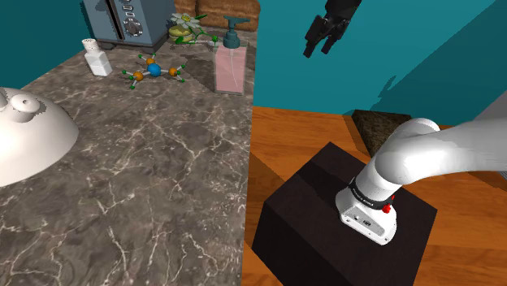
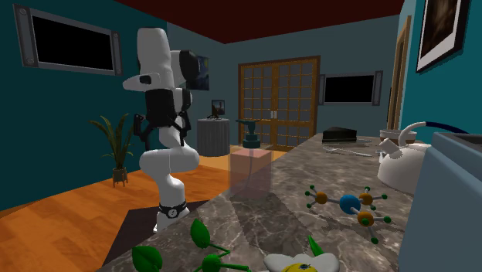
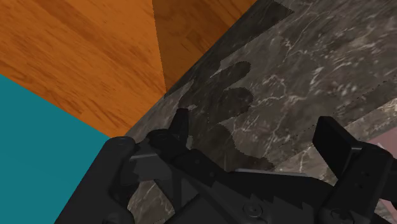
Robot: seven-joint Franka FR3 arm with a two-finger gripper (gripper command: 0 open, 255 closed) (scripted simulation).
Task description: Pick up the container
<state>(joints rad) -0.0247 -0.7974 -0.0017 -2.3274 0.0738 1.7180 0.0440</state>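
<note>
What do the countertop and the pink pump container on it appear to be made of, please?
The countertop looks like smooth dark marble: white veins run through it. The container looks like translucent pink plastic or glass: the counter shows through it in the second exterior view. Its pump is opaque dark teal, probably plastic.

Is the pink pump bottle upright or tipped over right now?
Upright: the pink pump bottle stands on its base near the edge of the marbled counter, dark pump on top. The open claw hangs apart from it.
</note>
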